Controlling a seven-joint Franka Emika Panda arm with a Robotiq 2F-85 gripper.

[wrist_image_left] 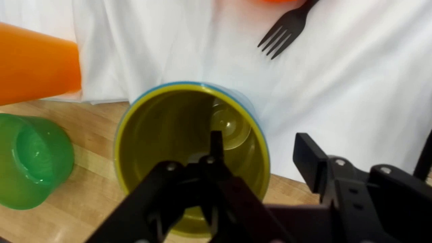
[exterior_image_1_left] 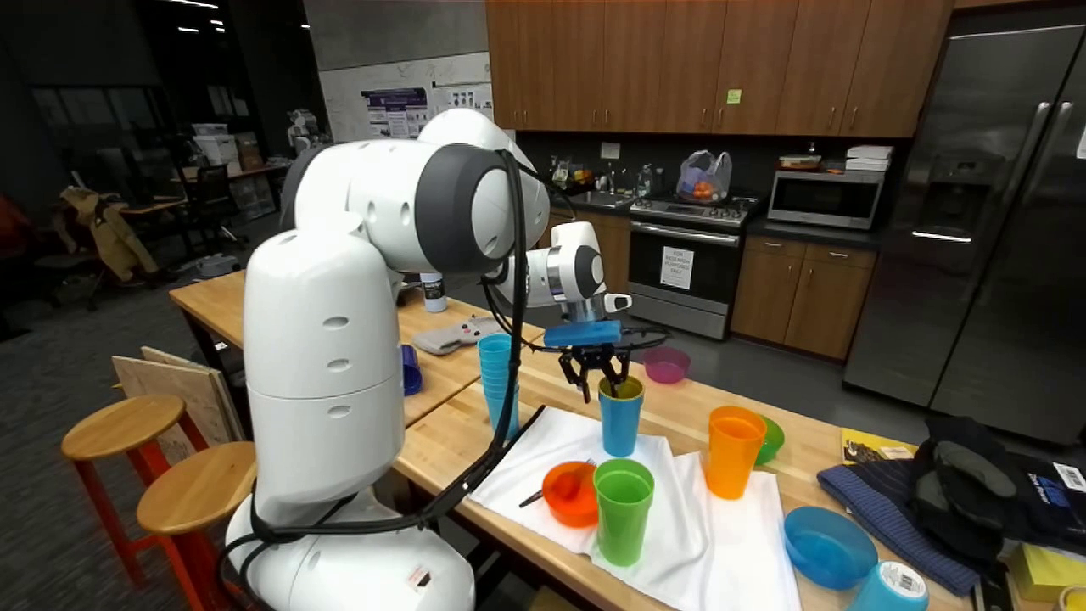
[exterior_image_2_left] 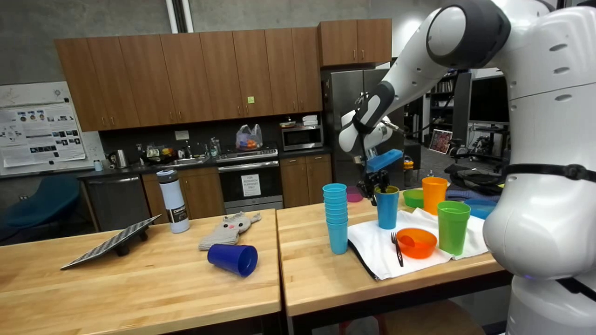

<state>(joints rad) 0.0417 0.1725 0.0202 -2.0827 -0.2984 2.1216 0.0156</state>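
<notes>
while one finger (wrist_image_left: 216, 148) of the jaws hangs inside the blue cup (exterior_image_2_left: 387, 211), the other stands outside its wall, so the jaws are spread apart across the rim; whether either finger touches the plastic is hard to tell. the cup, yellow within, stands upright on a white cloth (exterior_image_2_left: 372, 246), near the cloth's edge. sharing that cloth are a black fork (wrist_image_left: 293, 21), an orange bowl (exterior_image_2_left: 416, 252) just beside it, a green cup (exterior_image_1_left: 624, 513) and an orange cup (exterior_image_1_left: 734, 454). off the cloth, on the wooden table (exterior_image_2_left: 316, 274), a green bowl (exterior_image_1_left: 770, 443) sits by the orange cup, and light blue cups (exterior_image_2_left: 336, 218) rise in a tall stack. beyond stand a stove (exterior_image_1_left: 711, 273) and a fridge (exterior_image_1_left: 967, 212).
</notes>
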